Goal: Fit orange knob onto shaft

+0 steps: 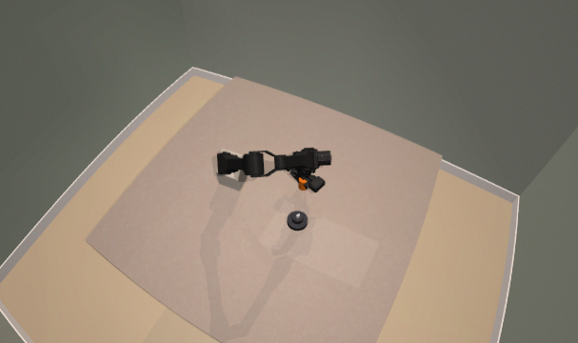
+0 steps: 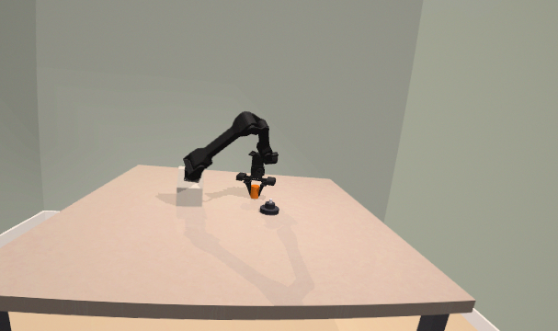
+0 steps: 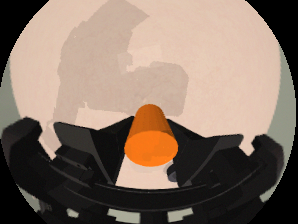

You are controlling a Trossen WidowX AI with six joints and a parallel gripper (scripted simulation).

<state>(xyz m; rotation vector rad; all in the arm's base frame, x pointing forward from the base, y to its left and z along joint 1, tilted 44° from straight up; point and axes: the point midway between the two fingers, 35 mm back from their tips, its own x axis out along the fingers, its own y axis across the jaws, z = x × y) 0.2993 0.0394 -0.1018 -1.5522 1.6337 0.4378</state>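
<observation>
My gripper clamps the orange knob; I should lift straight, keeping it upright, toward the nearby shaft.

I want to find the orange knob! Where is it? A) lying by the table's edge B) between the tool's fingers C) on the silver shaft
B: the tool is shut on the knob, its fingers pressing both sides; the shaft stands bare nearby.
</observation>
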